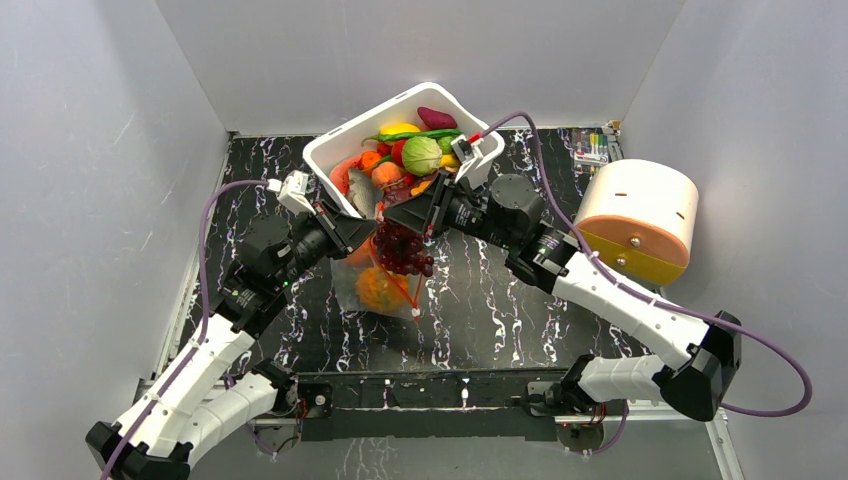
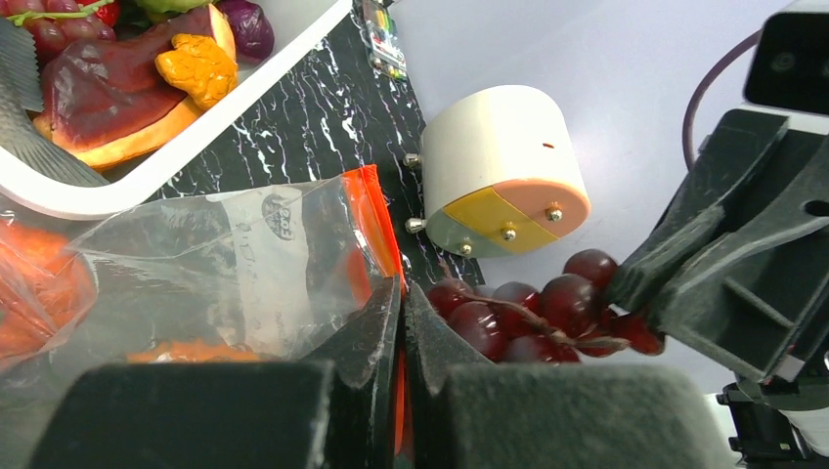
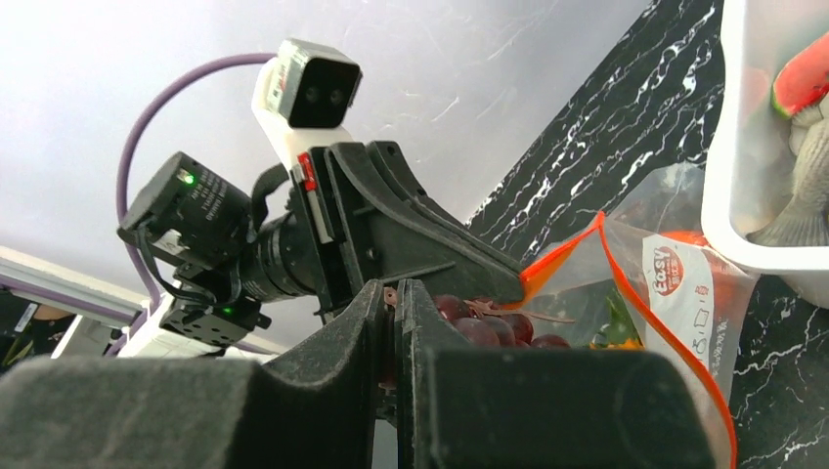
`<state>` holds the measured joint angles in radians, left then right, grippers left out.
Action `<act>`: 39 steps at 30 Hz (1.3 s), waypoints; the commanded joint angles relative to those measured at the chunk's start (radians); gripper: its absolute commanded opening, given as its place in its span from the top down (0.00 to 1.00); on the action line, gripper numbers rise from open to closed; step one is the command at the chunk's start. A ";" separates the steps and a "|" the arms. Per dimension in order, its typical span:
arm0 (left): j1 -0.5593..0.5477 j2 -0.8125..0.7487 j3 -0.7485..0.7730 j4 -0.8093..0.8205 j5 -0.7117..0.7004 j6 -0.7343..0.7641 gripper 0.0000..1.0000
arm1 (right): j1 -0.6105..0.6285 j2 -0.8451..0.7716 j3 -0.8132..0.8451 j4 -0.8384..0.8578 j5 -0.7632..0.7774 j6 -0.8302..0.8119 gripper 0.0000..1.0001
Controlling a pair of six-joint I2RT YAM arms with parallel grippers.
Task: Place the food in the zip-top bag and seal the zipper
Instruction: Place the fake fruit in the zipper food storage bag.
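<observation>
**A:** Is there any writing you can read?

**B:** The whitish patch [image 3: 676, 293] on the zip-top bag [image 2: 244, 264] carries the word "Easy" in red. The print under it is too small to read. The left wrist view shows only a dark logo on that patch, and I can't make it out.

**A:** How do the arms stand?

**B:** Both come in from the near edge of the table [image 1: 500, 310] and meet over its middle. The left arm stretches up from the near left corner. The right arm bends at an elbow by the right edge, and its forearm runs back toward the centre. The two grippers sit nose to nose, just apart.

**A:** And the jaws?

**B:** The left gripper [image 2: 403, 293] is pinched tight on the zipper [image 2: 376, 225], holding that edge of the mouth up. The right gripper [image 3: 391, 298] has its jaws almost together on the stem of the grapes [image 2: 528, 313], and the bunch hangs at its fingertips.

**A:** Where are the grapes relative to the bag?

**B:** At its mouth, just beside the left gripper. I can't tell whether they have passed the strip. The bag lies mid-table, just in front of the white tub [image 1: 360, 122], with an orange fruit [image 1: 380, 290] inside. The tub sits at the far edge and holds the other food [image 1: 420, 155]. A cream-and-yellow cylinder [image 1: 640, 205] stands near the right edge.
</observation>
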<state>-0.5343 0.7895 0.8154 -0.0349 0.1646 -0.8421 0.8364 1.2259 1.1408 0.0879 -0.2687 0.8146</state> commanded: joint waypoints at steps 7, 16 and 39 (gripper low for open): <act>-0.004 -0.021 -0.016 0.054 -0.010 -0.012 1.00 | 0.018 -0.056 0.114 0.141 0.033 0.029 1.00; -0.004 -0.042 -0.038 0.117 0.013 -0.061 1.00 | 0.030 -0.023 0.128 0.211 0.065 0.022 1.00; -0.003 -0.113 -0.063 0.166 0.021 -0.169 1.00 | 0.036 -0.013 -0.148 0.204 0.118 -0.011 1.00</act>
<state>-0.5343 0.6964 0.7521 0.0711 0.1711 -0.9997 0.8642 1.1992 1.0275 0.2367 -0.1326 0.7956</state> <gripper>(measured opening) 0.009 0.062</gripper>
